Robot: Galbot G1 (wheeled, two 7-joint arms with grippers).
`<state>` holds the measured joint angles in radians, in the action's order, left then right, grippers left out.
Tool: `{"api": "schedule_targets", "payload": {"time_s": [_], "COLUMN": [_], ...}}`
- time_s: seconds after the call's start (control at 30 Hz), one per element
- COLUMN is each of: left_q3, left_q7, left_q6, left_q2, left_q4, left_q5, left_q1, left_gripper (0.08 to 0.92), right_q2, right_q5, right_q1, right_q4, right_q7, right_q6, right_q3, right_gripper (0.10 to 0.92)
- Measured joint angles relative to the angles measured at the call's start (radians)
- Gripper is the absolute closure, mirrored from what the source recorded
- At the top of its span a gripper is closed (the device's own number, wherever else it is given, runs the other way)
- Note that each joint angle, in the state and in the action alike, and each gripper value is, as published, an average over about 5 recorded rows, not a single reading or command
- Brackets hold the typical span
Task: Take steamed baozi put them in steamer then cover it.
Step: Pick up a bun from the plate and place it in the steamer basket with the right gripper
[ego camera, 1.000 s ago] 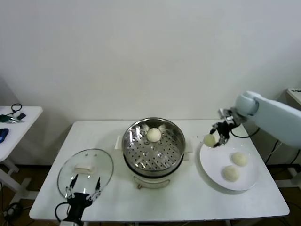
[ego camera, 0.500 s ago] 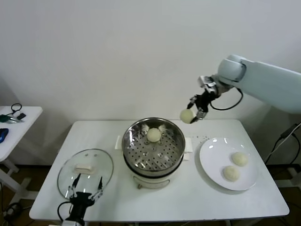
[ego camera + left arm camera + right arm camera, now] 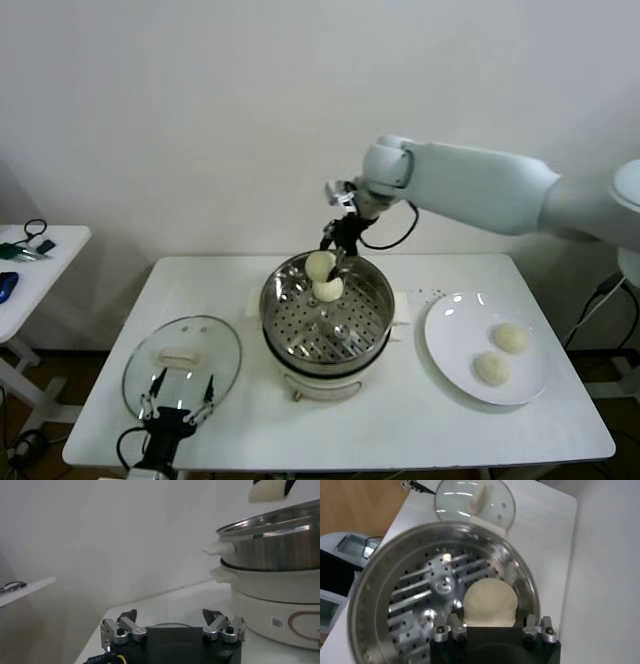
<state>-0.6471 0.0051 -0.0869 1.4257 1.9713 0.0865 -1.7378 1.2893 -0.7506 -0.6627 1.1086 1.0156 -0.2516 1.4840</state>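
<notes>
Head view: the round shiny stainless-steel steamer [image 3: 326, 318] with its perforated tray stands mid-worktop [image 3: 400, 420]. One cream-white round baozi [image 3: 328, 289] already lies on the far side of the tray. The right gripper [image 3: 334, 262] hangs over the far rim, fingers pinching a second baozi [image 3: 319, 265], not yet released. Two more baozi [image 3: 509, 337] [image 3: 490, 368] wait on the flat white round plate [image 3: 450, 340] to the right. The clear glass cover [image 3: 182, 364] with white oblong handle lies flat on the worktop, left of the steamer. The left gripper [image 3: 176, 415] is parked just near of the cover.

Left wrist view: left gripper [image 3: 172, 630] fingers spread wide, empty. Steamer wall [image 3: 280, 542] beyond, held baozi [image 3: 267, 490] above its rim.

Right wrist view: right gripper [image 3: 492, 630] fingers closed on the cream baozi [image 3: 489, 601], directly above the perforated tray [image 3: 420, 595]. Cover [image 3: 472, 500] visible beyond the steamer.

Progress, as judged: one bun placed, second about to go in; two buns and the covering remain.
</notes>
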Motion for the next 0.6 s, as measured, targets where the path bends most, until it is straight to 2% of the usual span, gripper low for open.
{"api": "schedule_targets", "payload": {"time_s": [0.6], "left_q3": [-0.005], "left_q7": [0.000], "left_q6": [-0.001], "left_q2": [-0.001], "left_q4": [-0.005], "left_q5": [0.001], "left_q1": [0.001], "left_gripper": [0.177], "right_q2": [0.074], "right_q5": [0.016], "right_q1": [0.101], "right_q4": [-0.012], "right_q7": [-0.040], "right_q6": [-0.012], "right_q3": [0.026], "right_gripper": [0.347]}}
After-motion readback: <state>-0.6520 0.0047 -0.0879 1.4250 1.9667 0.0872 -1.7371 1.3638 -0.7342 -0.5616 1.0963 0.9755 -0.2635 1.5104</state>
